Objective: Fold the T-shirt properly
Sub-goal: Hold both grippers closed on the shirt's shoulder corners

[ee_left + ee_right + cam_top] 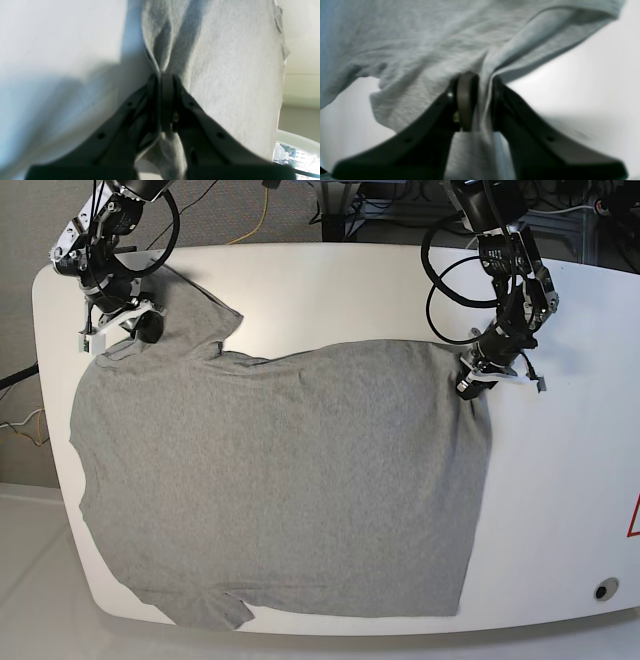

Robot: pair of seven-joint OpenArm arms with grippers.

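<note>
A: Base view first; we see the grey T-shirt point(280, 480) spread across most of the white table point(560, 510), one short sleeve hanging near the table's edge at about seven o'clock and another up at ten o'clock; the straight hem runs down the side at three o'clock.

B: Agreed; we find the left gripper point(468, 375) at roughly two o'clock, right on the upper corner of that hem; the right gripper point(128, 330) sits at ten o'clock on the sleeve there.

A: Left wrist view settles the first one for us; the left gripper point(163, 75) has its black jaws pressed together with a pinch of grey knit point(225, 62) caught at the tips, so it is fully closed on the T-shirt.

B: Right wrist view, then; the right gripper point(476, 77) has a fold of the cloth point(420, 50) running between its jaws; a narrow gap shows there, filled by fabric, so we read it as clamped on the shirt, nearly closed.

A: The cloth rises from the table into both pincers; creases fan out from each pinch point.

B: Cables point(450, 270) loop along the left arm at one o'clock; a small dark round fitting point(601, 590) sits in the tabletop at five o'clock.
</note>
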